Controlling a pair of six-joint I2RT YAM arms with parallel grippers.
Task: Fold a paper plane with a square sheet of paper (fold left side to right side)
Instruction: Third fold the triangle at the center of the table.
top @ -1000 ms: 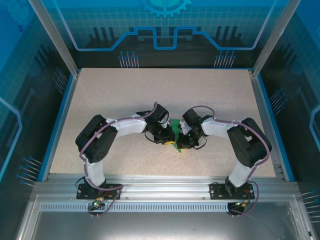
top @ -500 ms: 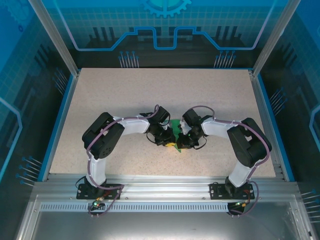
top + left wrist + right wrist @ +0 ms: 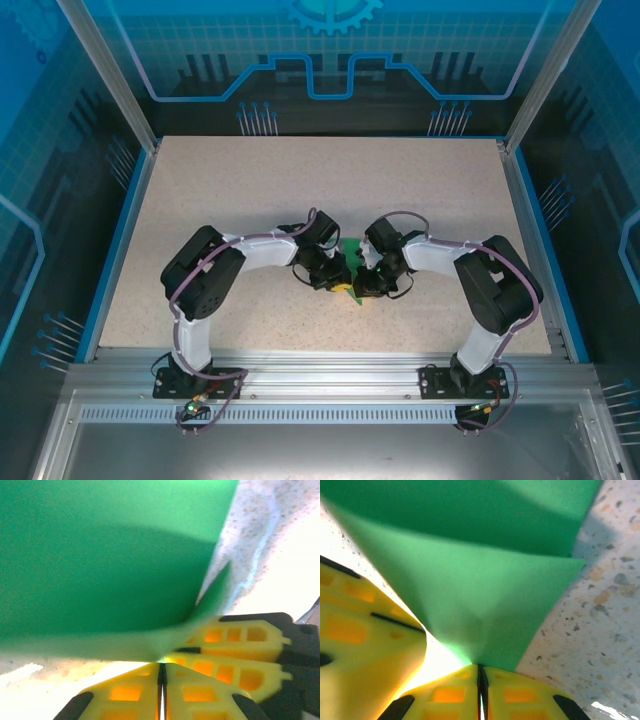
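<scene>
The left arm [image 3: 200,275] has swung its elbow slightly inward over the last second; the left pincer [image 3: 161,666] is pinched tight on the near edge of the green sheet of paper [image 3: 100,555]; the right pincer [image 3: 481,669], just beside it, is likewise clamped on that edge; the sheet sits mid-bench [image 3: 250,190], between both wrists.

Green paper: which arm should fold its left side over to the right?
Probably left. The left tool pinches the thin green paper sheet from the left, so it could carry that side over; the right tool pinches it alongside.
</scene>
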